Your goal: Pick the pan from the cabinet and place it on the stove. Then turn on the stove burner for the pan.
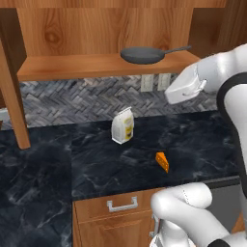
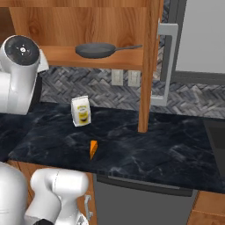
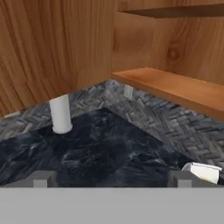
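The dark grey pan (image 1: 143, 55) (image 2: 95, 50) lies on the wooden shelf (image 1: 87, 66) of the open cabinet (image 2: 79, 22), its thin handle pointing right. In the left view my white hand (image 1: 185, 87) hovers just below the shelf's right end, roughly under the pan handle's tip. In the hand view my gripper (image 3: 110, 180) is open, its two fingertips (image 3: 40, 180) far apart with nothing between them, looking over the black counter (image 3: 100, 148) toward the shelf (image 3: 175, 87). A dark surface (image 2: 217, 136) at the counter's right end may be the stove; I cannot tell.
A white and yellow bag (image 1: 123, 125) (image 2: 81, 110) stands on the marble counter, with an orange cheese wedge (image 1: 162, 161) (image 2: 93, 149) in front of it. Open cabinet doors (image 1: 12, 82) (image 2: 147, 66) hang at both sides. A white cylinder (image 3: 60, 114) stands by the backsplash.
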Robot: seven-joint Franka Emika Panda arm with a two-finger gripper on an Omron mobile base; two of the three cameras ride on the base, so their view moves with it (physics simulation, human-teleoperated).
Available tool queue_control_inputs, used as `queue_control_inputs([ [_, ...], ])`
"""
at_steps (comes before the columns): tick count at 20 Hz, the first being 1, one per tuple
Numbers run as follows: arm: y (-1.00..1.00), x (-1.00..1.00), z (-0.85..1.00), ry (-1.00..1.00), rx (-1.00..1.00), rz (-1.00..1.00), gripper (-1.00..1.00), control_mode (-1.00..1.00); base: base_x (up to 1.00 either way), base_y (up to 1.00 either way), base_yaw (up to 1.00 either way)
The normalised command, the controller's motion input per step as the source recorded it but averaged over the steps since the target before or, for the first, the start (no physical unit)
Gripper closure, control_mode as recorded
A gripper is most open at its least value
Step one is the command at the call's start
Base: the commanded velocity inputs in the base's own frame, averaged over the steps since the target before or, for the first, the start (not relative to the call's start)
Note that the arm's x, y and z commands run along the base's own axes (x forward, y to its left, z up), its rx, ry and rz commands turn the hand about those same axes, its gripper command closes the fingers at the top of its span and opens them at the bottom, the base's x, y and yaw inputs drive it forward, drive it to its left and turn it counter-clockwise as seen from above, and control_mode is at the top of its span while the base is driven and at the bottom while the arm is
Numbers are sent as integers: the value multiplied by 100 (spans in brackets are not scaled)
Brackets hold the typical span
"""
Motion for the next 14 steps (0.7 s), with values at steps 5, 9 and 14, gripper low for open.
queue_control_inputs([
  [5, -60, 9, 17, -26, -5, -10, -100, -100, 0, 0, 0],
  [9, -53, 19, 8, -23, -6, -8, -100, -100, 0, 0, 0],
  [14, -48, 39, 0, -12, -9, -5, -100, -100, 0, 0, 0],
])
